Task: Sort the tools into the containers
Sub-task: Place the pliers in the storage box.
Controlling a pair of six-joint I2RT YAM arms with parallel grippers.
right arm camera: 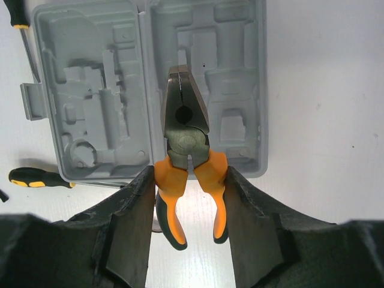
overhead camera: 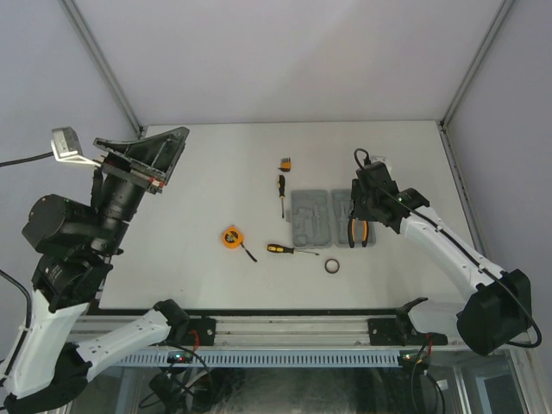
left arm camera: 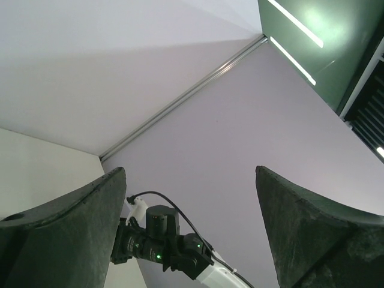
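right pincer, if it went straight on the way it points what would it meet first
Likely the grey case: the right pincer holds the pliers nose-first over it; depth unclear.

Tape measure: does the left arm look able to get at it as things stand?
Probably yes: the tape measure lies in the open on the table, and the left gripper is open, empty, though raised high.

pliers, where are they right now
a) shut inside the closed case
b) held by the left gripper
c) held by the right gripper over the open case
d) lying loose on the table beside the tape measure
c: the right wrist view shows the pliers with their orange handles pinched by the right gripper, nose over the open grey case. The left gripper is open with nothing in it.
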